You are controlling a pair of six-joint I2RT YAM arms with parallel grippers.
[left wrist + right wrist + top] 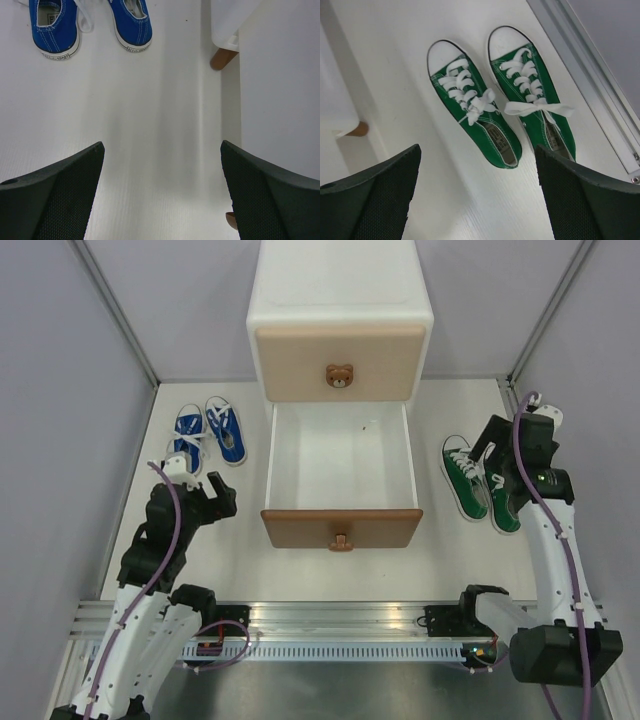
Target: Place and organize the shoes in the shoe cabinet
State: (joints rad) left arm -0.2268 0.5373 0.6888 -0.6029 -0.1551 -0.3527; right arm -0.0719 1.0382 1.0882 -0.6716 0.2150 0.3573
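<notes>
The left gripper [162, 175] is held wide and empty short of the blue shoes [90, 25], the right gripper [477, 180] likewise above the green shoes [500, 115]. Loose laces [537, 107] could be pinched alone, so a shoe might be dropped short of the open drawer [300, 528] of the cabinet [340, 290]

A white table [200, 560] is carrying a shoe cabinet [340, 300] standing at its middle rear. Blue shoes [210, 435] are lying left of it and green shoes [480, 485] right, both pairs apart from it.
</notes>
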